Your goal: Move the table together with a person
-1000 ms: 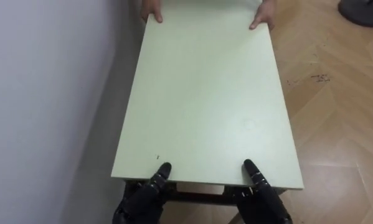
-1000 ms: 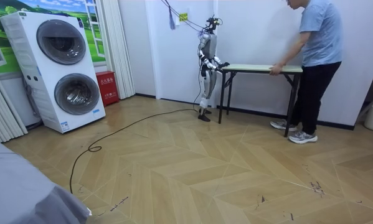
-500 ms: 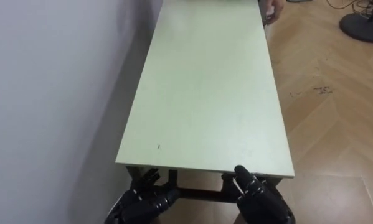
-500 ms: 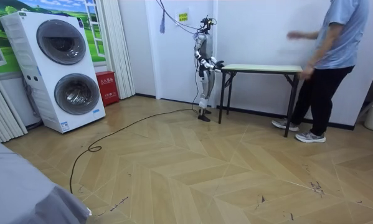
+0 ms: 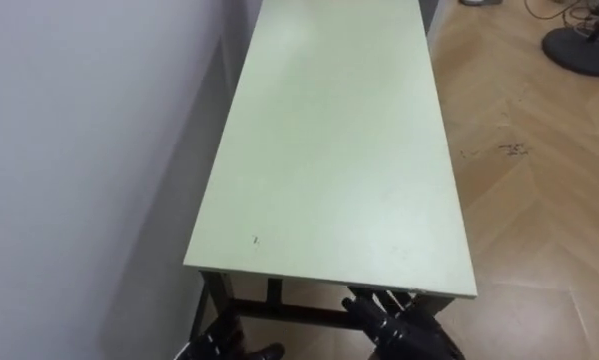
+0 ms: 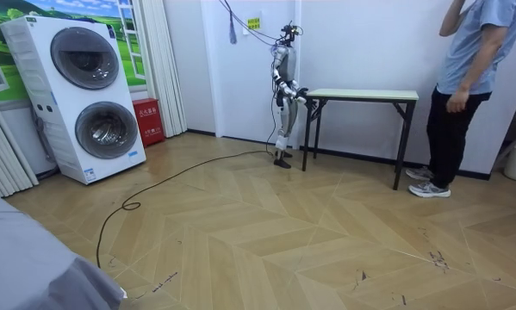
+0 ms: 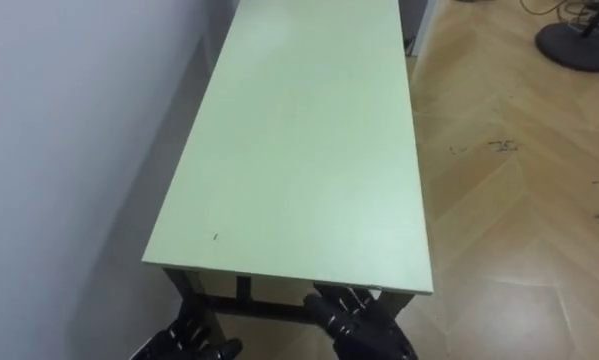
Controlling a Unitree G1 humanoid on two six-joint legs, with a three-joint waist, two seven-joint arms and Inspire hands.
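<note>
Table (image 5: 329, 150): pale green top on a dark frame, running from bottom centre of the eye views up to the top edge, long side against the white wall (image 5: 79, 150) on the left. Top is bare. In the room view it stands level on the floor at centre right, along the back wall.

Right hand (image 5: 397, 322): bottom centre-right, just below the near edge of the top, fingers spread and fairly straight, nothing held. Can't tell whether it touches the frame.

Left hand (image 5: 225, 345): bottom left, low beside the near left table leg (image 5: 215, 300), cut by the frame edge. Can't tell its state.

Robot stands upright at the table's end on the room view's left, facing it, close to the wall.

Person (image 6: 466, 82): right edge of the room view, standing past the table's other end. Both hands are off the table, one arm raised to the head, the other hanging.

Herringbone wood floor (image 5: 539, 200). Black round base (image 5: 583, 44) upper right of the eye view. Stacked washer and dryer (image 6: 94, 95) at the room view's left, red box (image 6: 147, 120) beside it.
</note>
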